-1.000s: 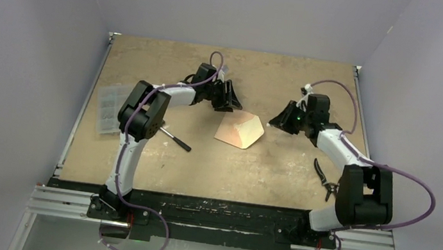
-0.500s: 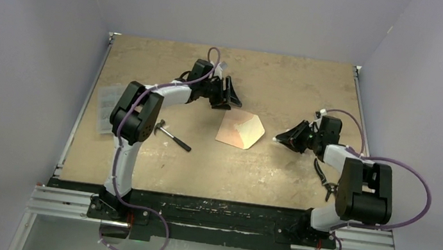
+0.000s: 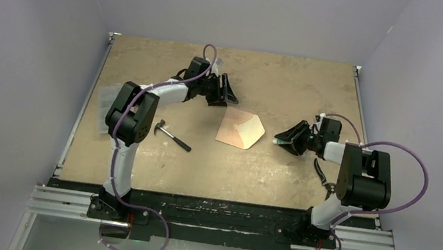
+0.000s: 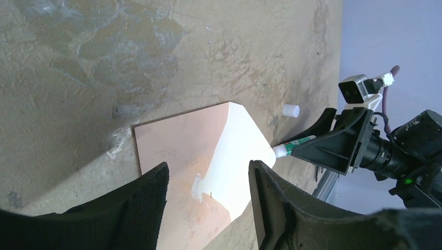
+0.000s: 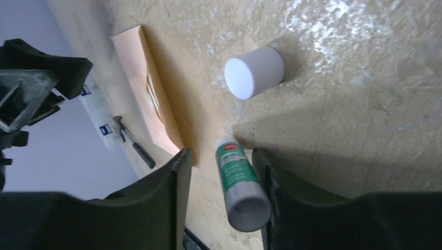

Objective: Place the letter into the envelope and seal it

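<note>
The salmon envelope (image 3: 235, 131) lies flat mid-table with its cream flap (image 3: 252, 126) open, pointing right. It also shows in the left wrist view (image 4: 180, 146) and in the right wrist view (image 5: 151, 94). No separate letter sheet shows. My left gripper (image 3: 226, 92) is open and empty just behind the envelope's far left corner; in its own view (image 4: 208, 208) the fingers frame the envelope. My right gripper (image 3: 285, 139) is low, right of the flap tip. Its jaws (image 5: 221, 152) stand open around a green glue stick (image 5: 237, 182), which leans on one finger with its tip on the table.
The glue stick's white cap (image 5: 254, 71) stands on the table beyond the right gripper. A hammer (image 3: 172, 136) lies left of the envelope. Black pliers (image 3: 323, 174) lie near the right arm. A clear plastic compartment box lies at the left edge.
My right arm has dropped and moved toward the front, from beside the flap down to the table. My left gripper has edged back, away from the envelope. The envelope now lies flatter.
</note>
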You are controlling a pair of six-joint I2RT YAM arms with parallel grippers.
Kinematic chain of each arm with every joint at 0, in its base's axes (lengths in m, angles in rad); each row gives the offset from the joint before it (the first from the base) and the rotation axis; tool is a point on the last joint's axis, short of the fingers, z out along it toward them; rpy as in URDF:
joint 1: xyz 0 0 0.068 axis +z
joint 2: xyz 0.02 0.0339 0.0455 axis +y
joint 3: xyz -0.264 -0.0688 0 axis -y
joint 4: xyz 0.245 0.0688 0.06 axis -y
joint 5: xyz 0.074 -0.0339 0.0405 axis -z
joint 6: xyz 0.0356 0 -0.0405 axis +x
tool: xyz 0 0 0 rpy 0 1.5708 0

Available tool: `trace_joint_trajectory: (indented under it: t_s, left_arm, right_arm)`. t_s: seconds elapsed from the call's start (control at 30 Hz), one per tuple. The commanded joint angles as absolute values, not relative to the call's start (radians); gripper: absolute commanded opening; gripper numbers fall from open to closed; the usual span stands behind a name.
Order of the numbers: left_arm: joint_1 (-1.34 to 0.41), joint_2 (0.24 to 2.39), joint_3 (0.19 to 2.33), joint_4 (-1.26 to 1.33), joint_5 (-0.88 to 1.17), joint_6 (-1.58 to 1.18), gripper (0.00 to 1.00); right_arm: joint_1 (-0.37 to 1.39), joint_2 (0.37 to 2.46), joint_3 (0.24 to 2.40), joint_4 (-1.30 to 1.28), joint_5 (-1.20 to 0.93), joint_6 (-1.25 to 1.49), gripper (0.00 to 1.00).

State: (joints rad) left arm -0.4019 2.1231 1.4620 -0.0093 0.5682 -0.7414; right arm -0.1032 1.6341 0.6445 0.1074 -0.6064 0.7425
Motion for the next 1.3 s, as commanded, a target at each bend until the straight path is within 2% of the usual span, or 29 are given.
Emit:
trace_joint_trajectory:
  t_s: [0.0,0.1,0.5,0.77,0.97,1.27]
  left_arm:
    - [-0.396,2.066,1.453,0.002,0.550,-0.742,0.56]
    - [-0.396,2.067,1.453,0.002,0.545,-0.743,0.56]
    - [-0.396,2.078,1.454,0.002,0.546,-0.744,0.56]
    - [-0.396,2.088,1.454,0.003,0.550,-0.746,0.55]
    - [-0.396,2.076,1.451,0.002,0.557,-0.746,0.54]
    - [-0.396,2.072,1.447,0.002,0.589,-0.749,0.49]
  right_arm:
    - [-0.115,1.630,0.625,0.157,-0.586,0.795,0.56]
    - [-0.115,1.616,0.630,0.127,-0.539,0.783,0.63]
    - [-0.115,1.562,0.657,0.007,-0.412,0.748,0.68]
    - [-0.116,1.558,0.675,0.072,-0.394,0.721,0.57]
    - [-0.114,1.536,0.687,0.081,-0.452,0.691,0.55]
    - [-0.108,1.564,0.677,0.089,-0.477,0.666,0.44]
